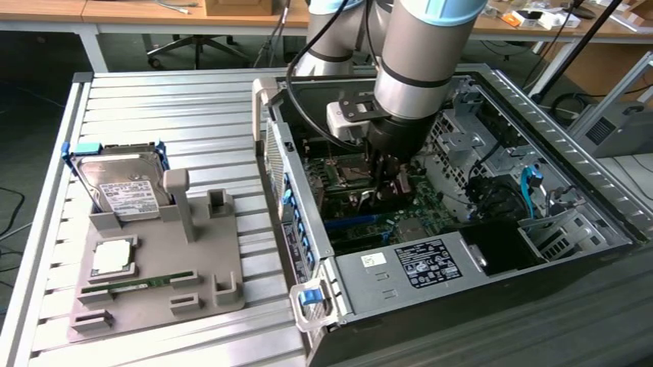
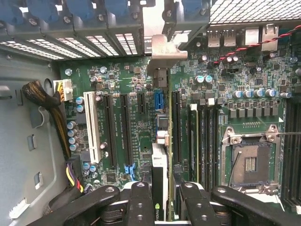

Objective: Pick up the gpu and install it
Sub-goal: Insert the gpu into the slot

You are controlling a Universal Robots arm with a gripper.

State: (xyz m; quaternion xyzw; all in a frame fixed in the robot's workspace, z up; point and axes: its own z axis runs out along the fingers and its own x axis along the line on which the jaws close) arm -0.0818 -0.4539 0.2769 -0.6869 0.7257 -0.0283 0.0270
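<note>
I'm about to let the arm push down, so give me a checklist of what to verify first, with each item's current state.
1. gpu gripped: ok, it sits edge-on between the fingers of the gripper.
2. Gripper inside the case, over the motherboard: ok.
3. Bracket facing the case's rear wall: ok.
4. Card lined up with a slot: cannot tell, since the card hides what lies under it.
5. Card seated: cannot tell.
6. Cables apart from the card: ok, they lie off to the side by the case wall.
</note>
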